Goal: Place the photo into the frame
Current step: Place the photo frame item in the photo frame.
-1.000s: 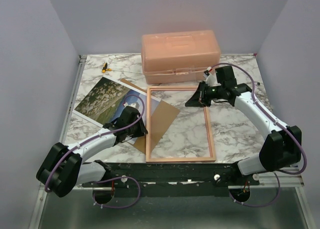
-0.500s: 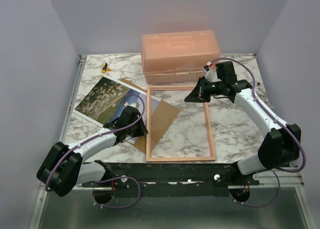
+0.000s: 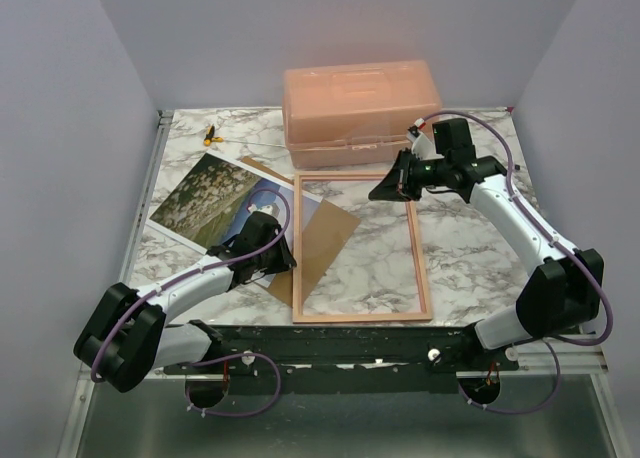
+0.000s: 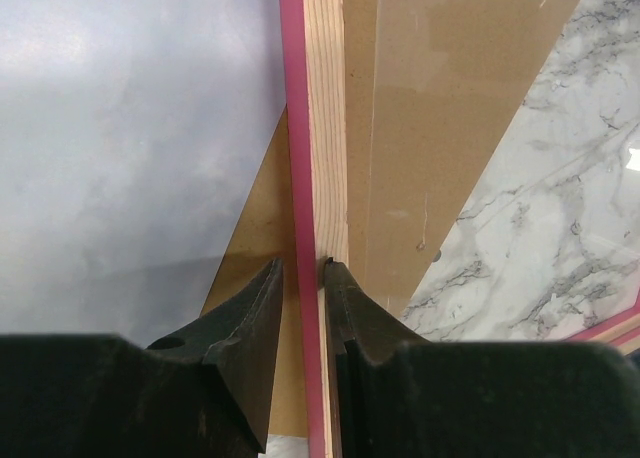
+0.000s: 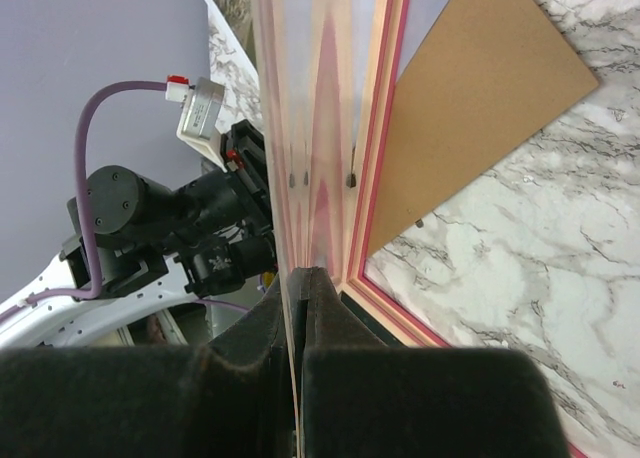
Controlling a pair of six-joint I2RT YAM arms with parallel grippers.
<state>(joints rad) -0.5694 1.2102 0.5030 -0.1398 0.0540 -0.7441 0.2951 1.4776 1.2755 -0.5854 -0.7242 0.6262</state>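
Observation:
The frame (image 3: pixel 421 268), thin pinkish-red and light wood, lies on the marble table over the brown backing board (image 3: pixel 322 240). The photo (image 3: pixel 208 200) lies face up to its left, its sky corner tucked under the frame's left rail. My left gripper (image 3: pixel 283 255) straddles that left rail (image 4: pixel 325 128) and is shut on it (image 4: pixel 298 263), with the photo's blue sky (image 4: pixel 130 128) on one side and the board (image 4: pixel 450 98) on the other. My right gripper (image 3: pixel 383 191) is shut on a thin clear sheet, held up above the frame. In the right wrist view (image 5: pixel 300 271) the clear sheet runs straight away from the fingers.
A salmon-pink lidded box (image 3: pixel 360 113) stands at the back, just behind the frame and the right gripper. A small yellow-orange object (image 3: pixel 210 135) lies at the back left. The left arm (image 5: pixel 150 218) shows beyond the frame in the right wrist view.
My right gripper has shifted slightly toward the back, still holding the clear sheet above the frame. The left arm, photo and board have not moved.

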